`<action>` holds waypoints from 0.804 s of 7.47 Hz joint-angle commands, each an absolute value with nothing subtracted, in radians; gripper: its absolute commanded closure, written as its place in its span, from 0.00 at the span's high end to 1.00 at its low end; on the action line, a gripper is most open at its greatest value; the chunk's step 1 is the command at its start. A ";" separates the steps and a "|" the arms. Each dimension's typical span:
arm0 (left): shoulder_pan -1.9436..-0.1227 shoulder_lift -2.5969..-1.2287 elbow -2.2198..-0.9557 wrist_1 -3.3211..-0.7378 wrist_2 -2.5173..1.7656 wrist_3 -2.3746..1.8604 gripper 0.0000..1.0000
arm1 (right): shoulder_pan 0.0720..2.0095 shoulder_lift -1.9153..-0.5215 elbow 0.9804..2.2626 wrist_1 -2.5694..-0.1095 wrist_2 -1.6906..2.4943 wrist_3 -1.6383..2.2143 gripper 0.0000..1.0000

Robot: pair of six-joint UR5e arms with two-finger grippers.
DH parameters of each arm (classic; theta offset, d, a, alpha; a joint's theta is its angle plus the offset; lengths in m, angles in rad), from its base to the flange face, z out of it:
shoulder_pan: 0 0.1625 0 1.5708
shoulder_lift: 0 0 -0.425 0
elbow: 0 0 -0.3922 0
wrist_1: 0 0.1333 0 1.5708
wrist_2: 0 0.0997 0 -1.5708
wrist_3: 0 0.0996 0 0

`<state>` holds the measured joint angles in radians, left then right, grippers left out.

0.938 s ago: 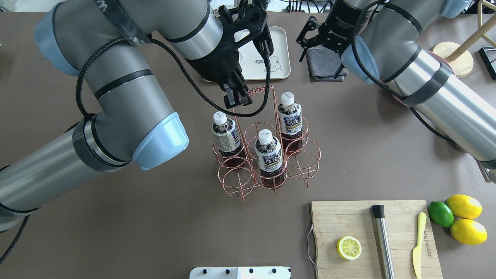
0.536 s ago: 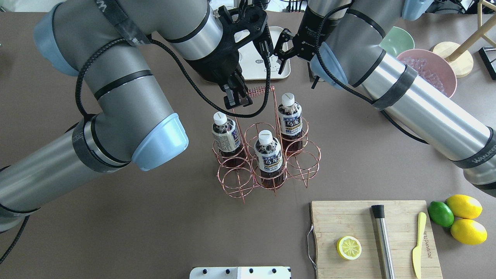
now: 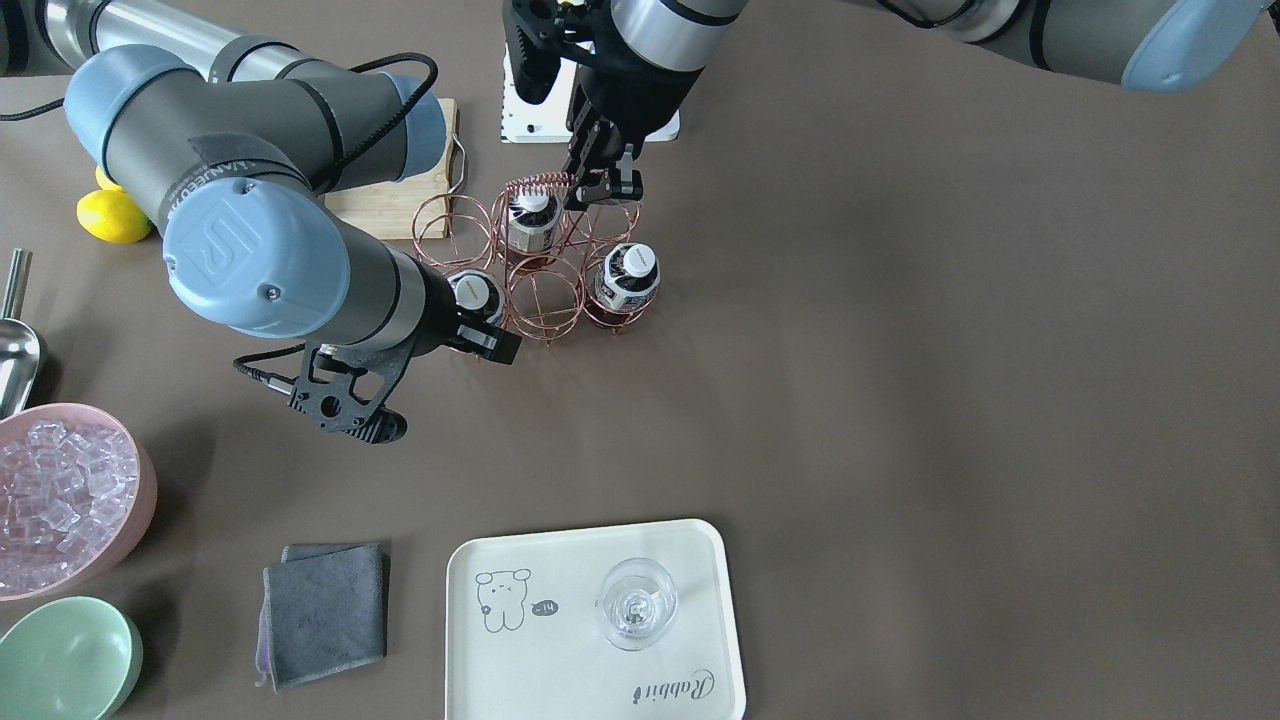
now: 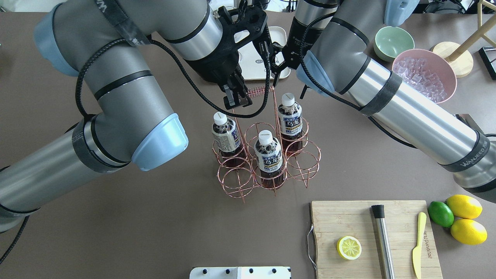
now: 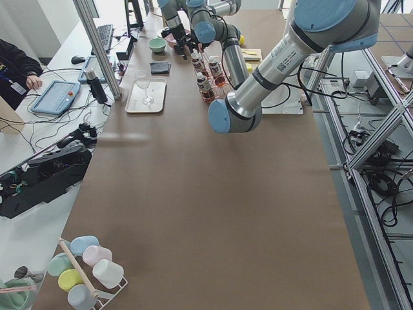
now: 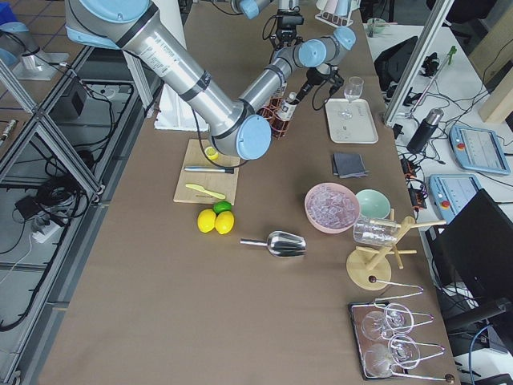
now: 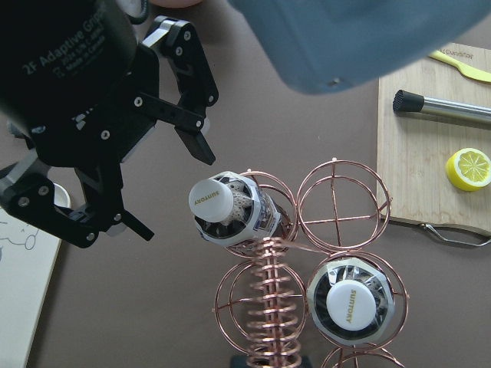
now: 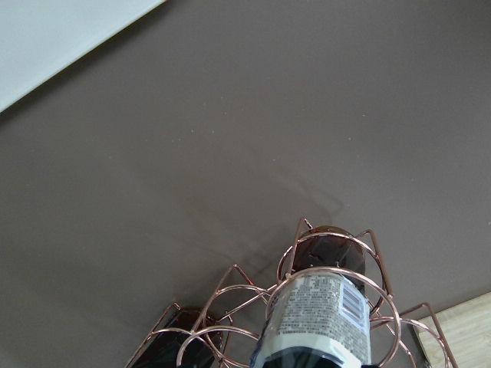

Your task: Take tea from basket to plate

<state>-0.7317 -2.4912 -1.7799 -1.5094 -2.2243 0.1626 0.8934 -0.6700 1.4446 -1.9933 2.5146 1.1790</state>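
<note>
Three tea bottles stand in the copper wire basket (image 4: 306, 162): one at left (image 4: 225, 133), one in front (image 4: 268, 155), one at back right (image 4: 289, 116). My left gripper (image 4: 236, 99) is shut on the basket's twisted handle (image 7: 268, 307). My right gripper (image 7: 165, 192) is open, its fingertips (image 7: 201, 147) beside the white cap of the back-right tea bottle (image 7: 211, 201), apart from it. That bottle's label fills the bottom of the right wrist view (image 8: 318, 314). The cream plate (image 3: 580, 560) lies on the far side of the basket, partly hidden overhead (image 4: 252, 64).
A wine glass (image 3: 637, 603) stands on the plate. Beside it lie a grey cloth (image 3: 322, 612), a pink bowl of ice (image 4: 422, 75) and a green bowl (image 4: 391, 40). A cutting board (image 4: 348, 221) with a lemon half, a muddler and a knife sits front right, near lemons and a lime.
My right arm swung left from above the grey cloth to the basket, bringing its open gripper beside the back-right bottle. The left gripper stayed on the handle.
</note>
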 commanded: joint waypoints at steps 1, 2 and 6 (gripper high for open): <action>-0.732 -2.491 -1.778 -1.509 -2.224 0.163 0.00 | 0.896 -0.670 1.453 -2.020 2.548 1.178 0.59; -0.732 -2.491 -1.778 -1.509 -2.226 0.163 0.00 | 0.887 -0.672 1.457 -2.020 2.548 1.178 0.59; -0.727 -2.485 -1.779 -1.525 -2.224 0.161 0.00 | 0.874 -0.678 1.457 -2.020 2.549 1.169 0.37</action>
<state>-0.7306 -2.4871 -1.7788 -1.5239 -2.2257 0.1612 0.8743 -0.6752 1.4571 -2.0202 2.5479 1.1749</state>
